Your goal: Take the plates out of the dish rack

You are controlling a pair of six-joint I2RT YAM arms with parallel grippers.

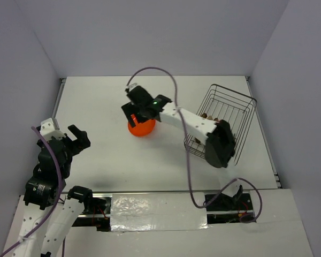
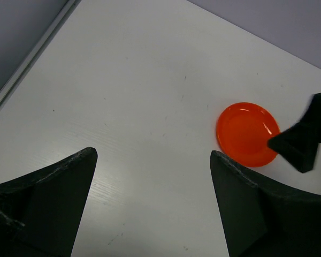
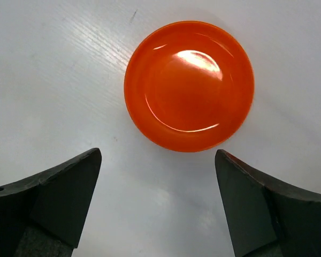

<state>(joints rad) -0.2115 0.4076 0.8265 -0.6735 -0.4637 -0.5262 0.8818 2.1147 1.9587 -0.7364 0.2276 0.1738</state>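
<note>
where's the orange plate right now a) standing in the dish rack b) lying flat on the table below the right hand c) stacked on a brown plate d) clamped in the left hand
B: the orange plate lies flat on the bare white table, the right hand hangs open over it without touching it, and the dish rack stands well off to the side.

text: none legible | labels: none | numbers: none | signs: none
</note>
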